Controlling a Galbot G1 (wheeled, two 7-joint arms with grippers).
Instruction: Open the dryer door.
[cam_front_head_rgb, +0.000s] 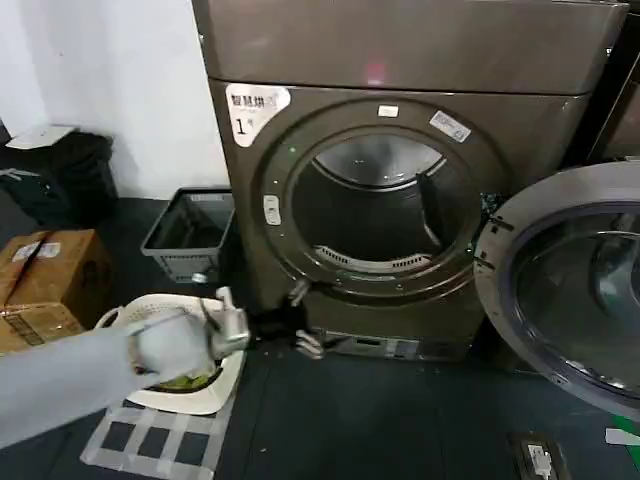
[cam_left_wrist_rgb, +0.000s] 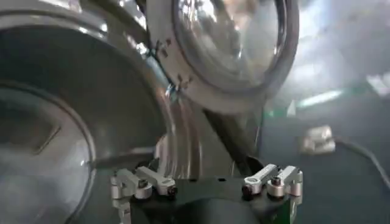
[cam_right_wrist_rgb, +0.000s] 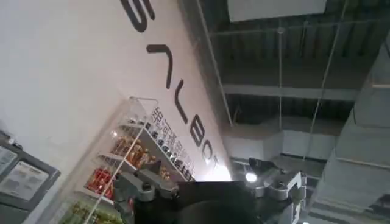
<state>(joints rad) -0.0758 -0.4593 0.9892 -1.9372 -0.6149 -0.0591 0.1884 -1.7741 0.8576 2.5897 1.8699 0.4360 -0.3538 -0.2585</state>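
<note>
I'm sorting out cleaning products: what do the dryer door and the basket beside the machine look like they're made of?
The dryer door, swung open: a wide ring that looks like dull grey plastic or painted metal, with a soft sheen, around dark tinted glass or clear plastic that shows glare. The basket: likely grey moulded plastic, matte, with slotted walls. The left gripper hangs open below the drum opening.

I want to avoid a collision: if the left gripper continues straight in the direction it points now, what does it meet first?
Probably the lower front of the dryer beside its open drum: the left gripper, fingers spread, points at it from low down. The dryer door hangs open off to the side. Depth is unclear.
</note>
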